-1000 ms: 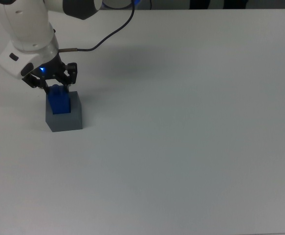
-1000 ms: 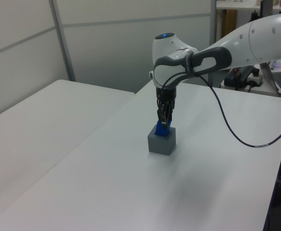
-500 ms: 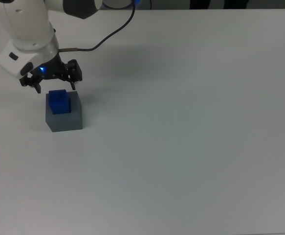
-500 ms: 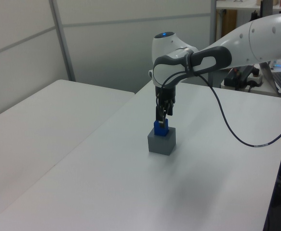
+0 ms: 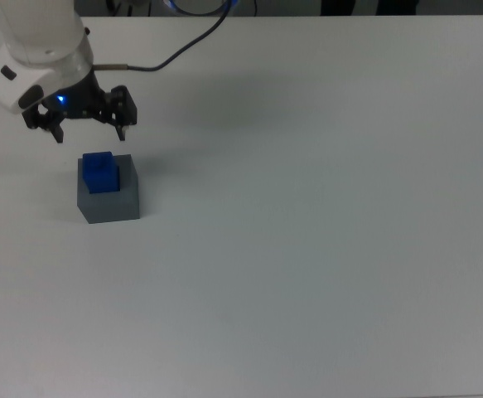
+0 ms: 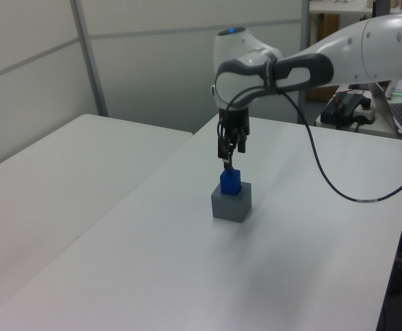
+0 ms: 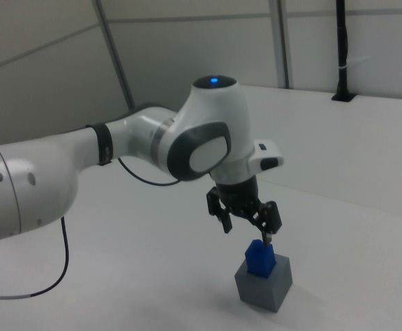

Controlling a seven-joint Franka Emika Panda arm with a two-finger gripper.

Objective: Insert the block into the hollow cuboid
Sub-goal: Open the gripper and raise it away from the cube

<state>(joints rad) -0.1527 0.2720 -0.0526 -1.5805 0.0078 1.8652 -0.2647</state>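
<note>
The blue block (image 5: pixel 99 172) stands upright in the top recess of the grey hollow cuboid (image 5: pixel 111 203), its upper half sticking out. My gripper (image 5: pixel 89 135) hangs open and empty above the block, clear of it. In the left view the gripper (image 6: pixel 228 158) is a short gap above the block (image 6: pixel 230 181), which sits in the cuboid (image 6: pixel 231 205). The right view shows the spread fingers of the gripper (image 7: pixel 247 232) over the block (image 7: pixel 259 258) and the cuboid (image 7: pixel 265 285).
The cuboid stands on a white table (image 5: pixel 307 249). A black cable (image 5: pixel 179 56) runs from the arm across the top view's upper part. A second white table (image 6: pixel 56 172) adjoins in the left view's left. Equipment (image 6: pixel 349 107) sits at the left view's far right.
The gripper let go of the block, its fingers spread, and it rose straight up. The block stays standing in the cuboid's recess.
</note>
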